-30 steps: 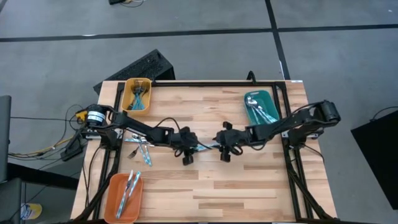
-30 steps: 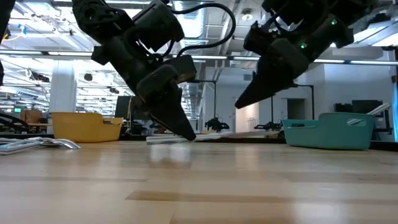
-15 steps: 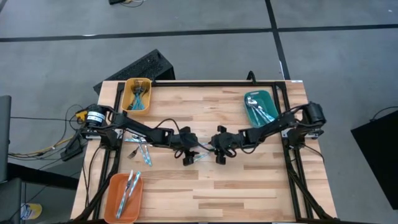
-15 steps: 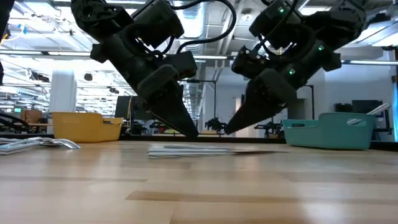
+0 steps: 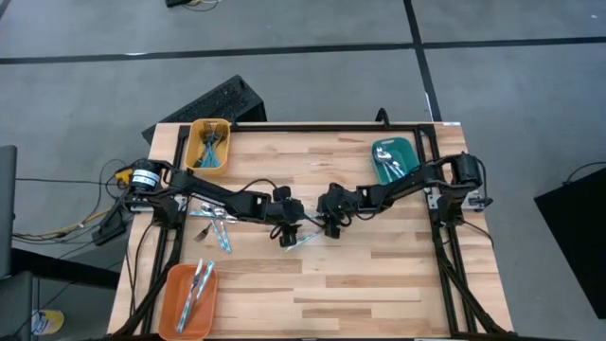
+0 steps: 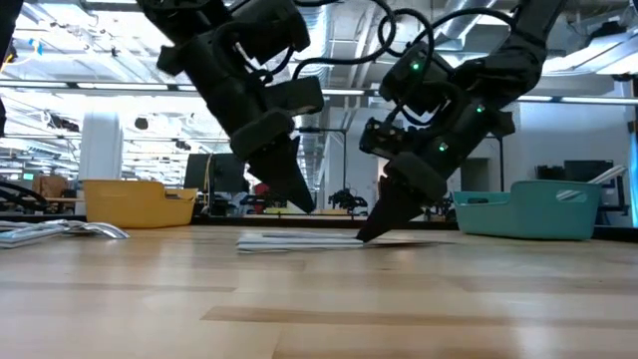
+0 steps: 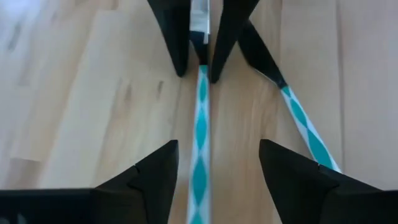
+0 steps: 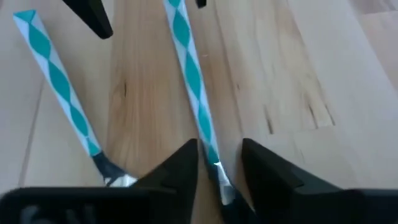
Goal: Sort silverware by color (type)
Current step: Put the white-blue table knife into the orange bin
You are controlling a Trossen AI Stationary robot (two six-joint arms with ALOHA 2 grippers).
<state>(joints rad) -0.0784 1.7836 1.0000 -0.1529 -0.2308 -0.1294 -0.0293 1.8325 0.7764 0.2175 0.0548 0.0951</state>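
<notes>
Mid-table, left gripper [image 7: 214, 168] spread wide over one utensil [image 7: 201, 124]; right gripper [image 8: 219, 163] straddles its metal end, which its fingers hide. Pinching? Can't tell.

Teal-and-white diamond-patterned silverware handles [image 8: 189, 74] on pale wood table [image 8: 273, 62].

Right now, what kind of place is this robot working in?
Probably a robotics lab or workshop: a wooden table on a grey floor, exposed ceiling ducts, and workbenches with equipment behind.
</notes>
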